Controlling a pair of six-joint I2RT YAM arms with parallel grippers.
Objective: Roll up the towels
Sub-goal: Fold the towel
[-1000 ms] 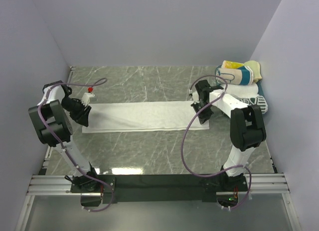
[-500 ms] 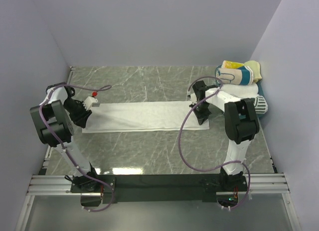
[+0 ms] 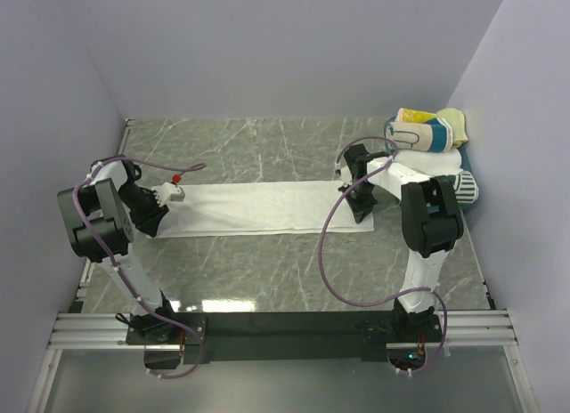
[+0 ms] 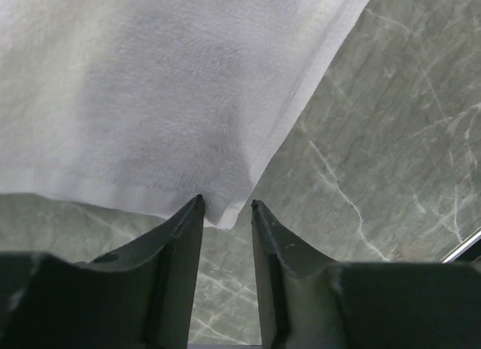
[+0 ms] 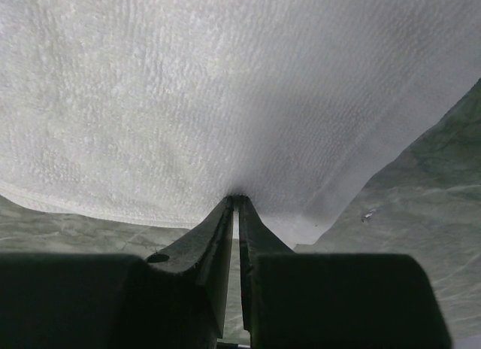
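Towel: the white towel [image 3: 258, 206] lay flat as a long strip across the middle of the table [image 3: 267, 271], running left to right between the two arms.
Left gripper: the left gripper [image 4: 225, 206] stood low at the strip's near-left corner [image 3: 150, 222]. Its jaws were a narrow gap apart, and the corner of the cloth [image 4: 150, 86] lay in that gap, ungripped.
Right gripper: the right gripper [image 5: 235, 202] sat at the strip's right end [image 3: 361, 208]. Its jaws were closed to a sliver, and the towel's edge [image 5: 225, 86] lay flat and unpinched under the tips.
Rolls: a striped roll [image 3: 427, 131] and a printed roll [image 3: 450, 183] were stacked at the far right wall, just beyond the right arm.
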